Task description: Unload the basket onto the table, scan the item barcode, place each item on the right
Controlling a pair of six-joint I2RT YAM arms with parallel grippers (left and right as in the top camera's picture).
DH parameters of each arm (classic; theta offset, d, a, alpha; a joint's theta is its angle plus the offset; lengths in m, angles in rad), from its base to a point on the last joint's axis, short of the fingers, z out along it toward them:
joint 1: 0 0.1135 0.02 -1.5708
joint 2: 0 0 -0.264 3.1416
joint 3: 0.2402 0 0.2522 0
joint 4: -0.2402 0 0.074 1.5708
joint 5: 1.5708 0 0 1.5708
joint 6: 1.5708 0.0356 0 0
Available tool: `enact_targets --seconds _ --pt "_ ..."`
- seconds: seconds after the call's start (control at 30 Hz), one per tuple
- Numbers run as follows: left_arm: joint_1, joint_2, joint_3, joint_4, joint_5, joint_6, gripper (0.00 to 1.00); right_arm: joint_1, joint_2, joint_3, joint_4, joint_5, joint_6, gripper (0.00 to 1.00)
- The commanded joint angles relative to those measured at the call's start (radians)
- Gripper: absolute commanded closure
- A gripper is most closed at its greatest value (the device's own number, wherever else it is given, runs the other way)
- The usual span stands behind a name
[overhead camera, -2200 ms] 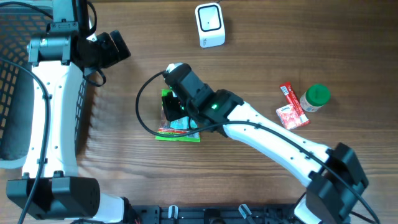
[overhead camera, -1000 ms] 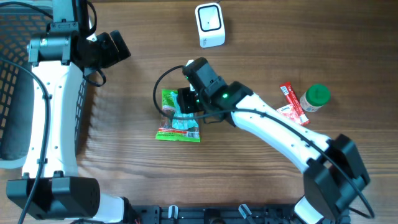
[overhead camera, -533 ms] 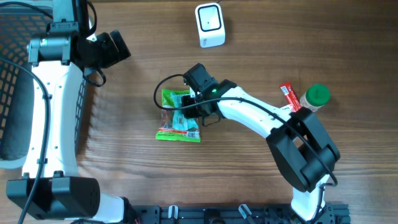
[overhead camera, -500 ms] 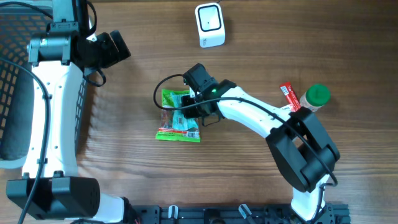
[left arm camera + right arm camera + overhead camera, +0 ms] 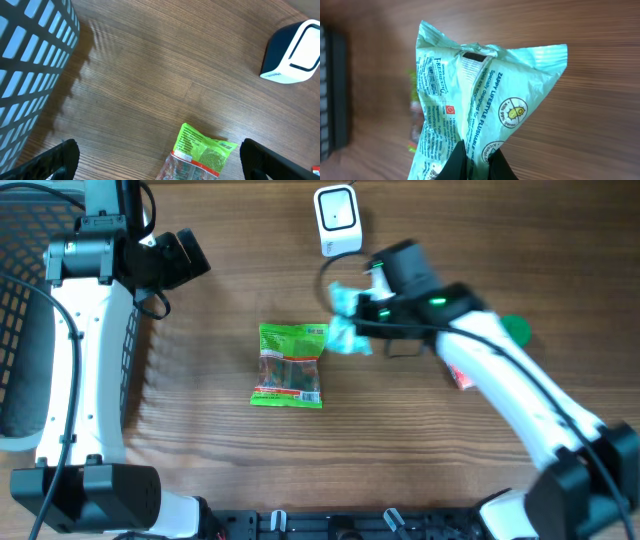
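Wood-grain table (image 5: 200, 460) carrying a white scanner (image 5: 337, 220)

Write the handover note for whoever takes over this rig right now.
Left gripper: open, empty, beside the basket.
Right gripper: shut on the mint packet, held off the table close to the white scanner.
Green snack bag: flat on the table, clear of both grippers.
Done: packet picked up.
Left: turn its barcode to the scanner and scan.
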Motion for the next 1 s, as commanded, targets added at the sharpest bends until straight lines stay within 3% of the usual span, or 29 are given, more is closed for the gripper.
enact_targets --seconds 0.0,0.3,0.43,0.7,0.97 --pt "0.003 0.0 -0.002 0.002 -0.006 0.016 0.0 -0.034 0.024 -0.031 -0.031 0.072 -0.013 0.96" --pt "0.003 0.0 -0.003 0.002 -0.006 0.016 0.0 -0.039 0.038 -0.386 0.272 0.108 0.048 0.96" --pt "0.003 0.0 -0.002 0.002 -0.006 0.016 0.0 -0.039 0.038 -0.493 0.373 0.104 0.047 0.72" --pt "0.003 0.0 -0.003 0.002 -0.006 0.016 0.0 -0.056 0.006 -0.4 0.275 -0.015 -0.051 0.53" --pt "0.003 0.0 -0.003 0.002 -0.006 0.016 0.0 -0.058 -0.037 -0.287 0.18 -0.077 -0.066 0.6"
